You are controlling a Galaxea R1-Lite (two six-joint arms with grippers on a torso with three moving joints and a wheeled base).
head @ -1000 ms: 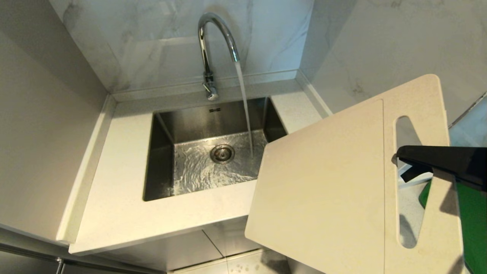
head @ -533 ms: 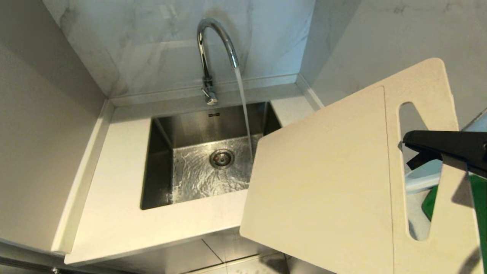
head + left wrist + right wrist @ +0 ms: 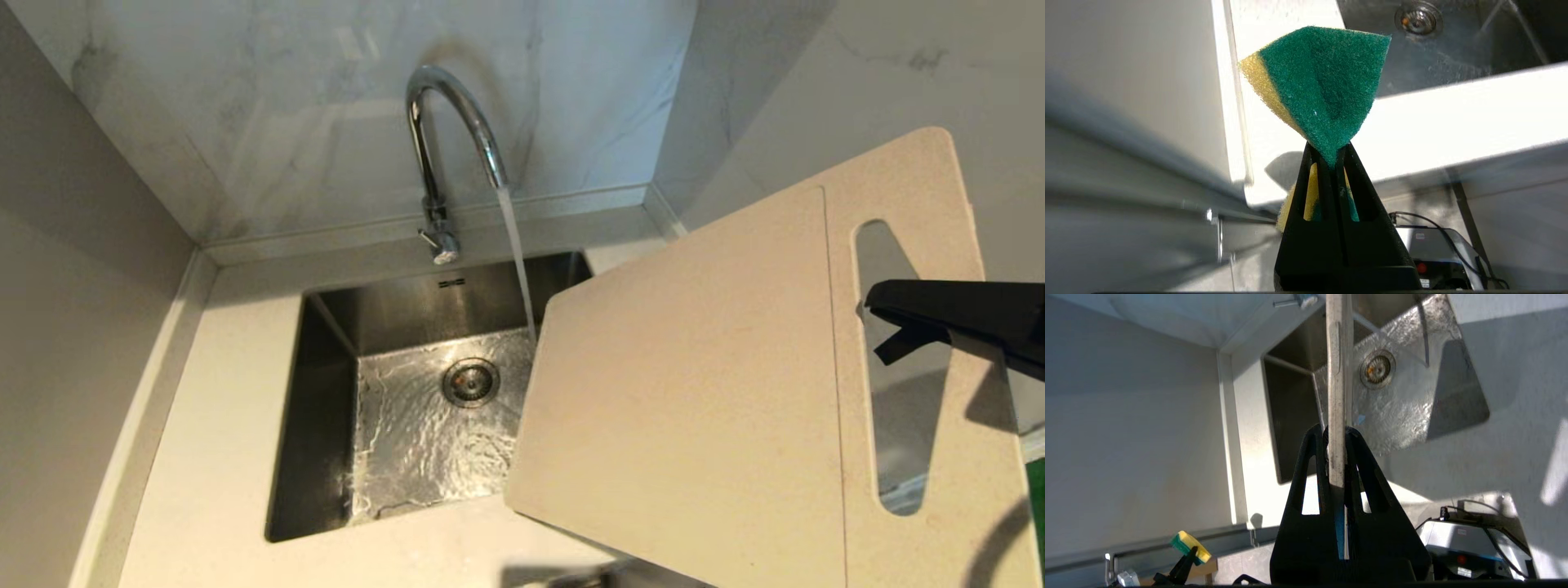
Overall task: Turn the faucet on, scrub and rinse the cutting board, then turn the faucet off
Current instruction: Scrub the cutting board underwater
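The chrome faucet (image 3: 445, 114) runs, and its stream (image 3: 516, 253) falls into the steel sink (image 3: 326, 392). My right gripper (image 3: 875, 327) is shut on the cream cutting board (image 3: 694, 392) at its slot handle. It holds the board tilted above the sink's right side, the board's near corner just right of the stream. In the right wrist view the board's edge (image 3: 1337, 375) runs out from between the jaws of the right gripper (image 3: 1336, 435). Low in front of the counter, my left gripper (image 3: 1329, 153) is shut on a green-and-yellow sponge (image 3: 1323, 81).
Marble walls close in the white counter (image 3: 212, 457) at the back and right, a plain grey wall at the left. The faucet's lever (image 3: 437, 241) sits at its base behind the sink. The drain (image 3: 470, 381) lies under rippling water. A green object (image 3: 1037, 506) shows at the right edge.
The whole head view has shifted: sink and faucet now sit lower and further left in the picture. The held board reaches further over the sink's right side, closer to the stream.
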